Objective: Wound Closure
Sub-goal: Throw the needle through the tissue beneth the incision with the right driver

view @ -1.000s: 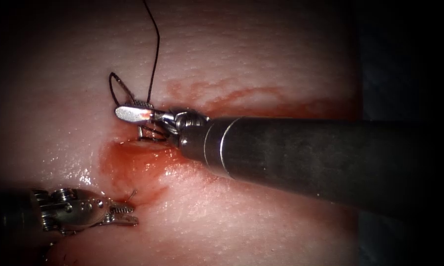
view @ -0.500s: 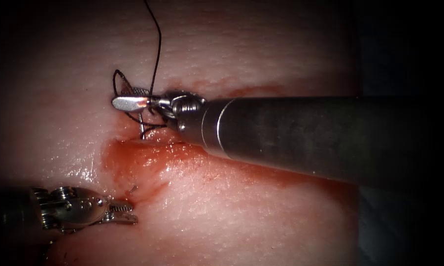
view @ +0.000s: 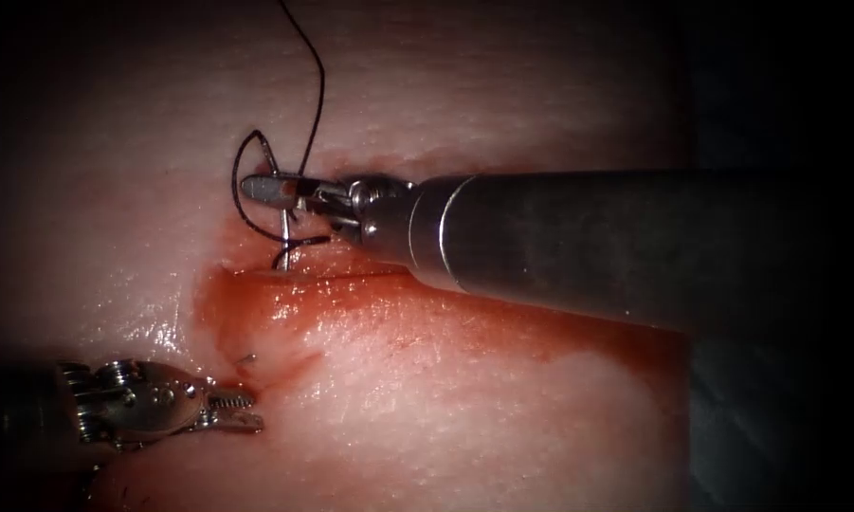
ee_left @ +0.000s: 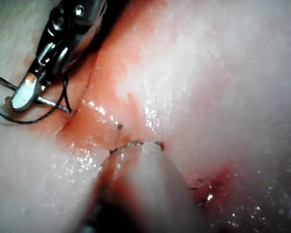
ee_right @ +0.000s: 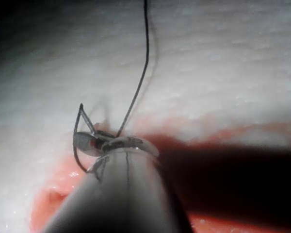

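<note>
The needle (view: 283, 242) stands almost upright, toward 12 o'clock in my endoscope view, near the left end of the cut (view: 351, 276). Its top is pinched in the right tool (view: 273, 189), whose jaws are pressed together on it. Its bottom end meets the tissue (view: 502, 85) just above the cut. I cannot tell how deep it sits, or which part of its curve is being held.

The thread (view: 315, 95) makes a dark loop around the right tool's tip and then runs up toward 12 o'clock. The left tool (view: 237, 413) waits down at 8 o'clock. Its jaws are a little apart and hold nothing. Red fluid (view: 284, 313) lies wet below the cut.

Over the last second the right tool has gone up and a bit to the right, and more of the needle shows. I think I am drawing the needle out. The next move needs a slow, gentle lift that follows the needle's bend, with the loop kept from snagging.
</note>
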{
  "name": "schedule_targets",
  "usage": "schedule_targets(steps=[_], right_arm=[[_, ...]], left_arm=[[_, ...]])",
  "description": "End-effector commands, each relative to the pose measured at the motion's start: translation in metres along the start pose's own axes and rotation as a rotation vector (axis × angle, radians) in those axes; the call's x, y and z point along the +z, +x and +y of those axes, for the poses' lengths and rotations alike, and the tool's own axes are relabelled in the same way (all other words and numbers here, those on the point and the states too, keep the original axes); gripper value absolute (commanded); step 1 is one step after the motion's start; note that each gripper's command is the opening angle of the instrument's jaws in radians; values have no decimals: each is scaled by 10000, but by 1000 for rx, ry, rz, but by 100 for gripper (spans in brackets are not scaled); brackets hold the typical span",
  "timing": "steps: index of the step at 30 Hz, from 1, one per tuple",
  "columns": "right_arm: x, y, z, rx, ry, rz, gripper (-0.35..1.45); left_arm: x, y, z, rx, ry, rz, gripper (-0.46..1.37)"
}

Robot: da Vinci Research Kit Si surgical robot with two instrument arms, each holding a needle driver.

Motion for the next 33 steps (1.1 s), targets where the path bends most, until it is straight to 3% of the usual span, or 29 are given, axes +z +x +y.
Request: schedule_targets(steps=[1, 3, 9, 13, 19, 25, 33], right_arm=[[-1, -1, 0, 49, -4, -1, -35], [-1, -7, 0, 166, 6, -12, -35], [-1, -24, 9, 242, 33, -28, -35], [-8, -40, 13, 438, 15, -55, -35], [-22, -82, -4, 508, 11, -121, -35], [-30, -110, -18, 568, 65, -130, -35], [-39, -147, -24, 571, 66, -160, -35]], left_arm=[[0, 0, 0, 0, 0, 0, 17], [0, 0, 0, 0, 0, 0, 17], [0, 0, 0, 0, 0, 0, 17], [0, 0, -1, 1, -1, -1, 18], [-1, -1, -2, 2, -1, -1, 18], [-1, -1, -2, 2, -2, -1, 19], [-2, -1, -3, 3, 2, 1, 19]])
